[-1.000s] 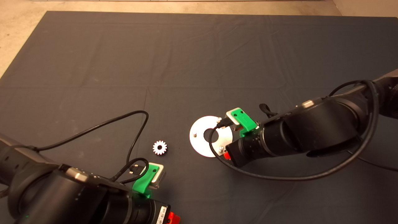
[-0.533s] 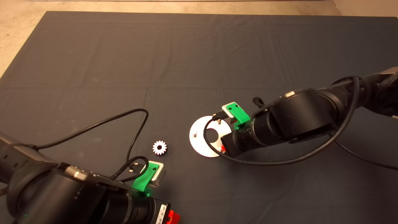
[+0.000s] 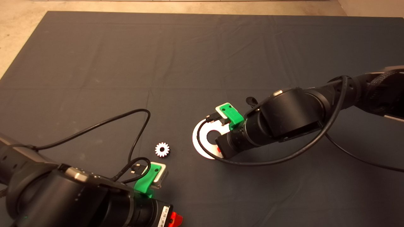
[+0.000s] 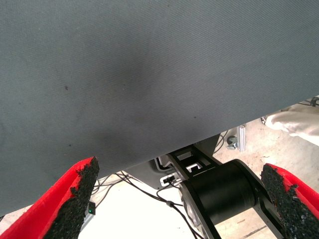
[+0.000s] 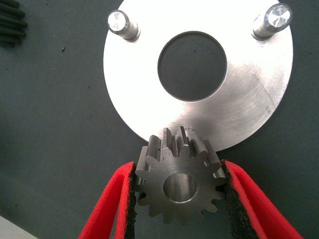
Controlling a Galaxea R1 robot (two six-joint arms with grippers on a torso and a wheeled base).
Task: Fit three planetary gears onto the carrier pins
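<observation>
Right gripper is positioned over the near edge of the round silver plate, its two red fingers pinching a dark steel gear by opposite sides of its teeth. The gear is held flat, centre hole facing the wrist camera, overlapping the plate rim. Two carrier pins stand upright and bare on the far part of the plate, one either side of its large central hole; a third pin is not visible, and the gear covers that part of the rim. A bright silver-white gear lies flat on the dark mat, near the plate on the side away from the right arm, untouched. Left gripper is parked at the mat's near edge, well apart from the plate, fingers spread wide with nothing between them
</observation>
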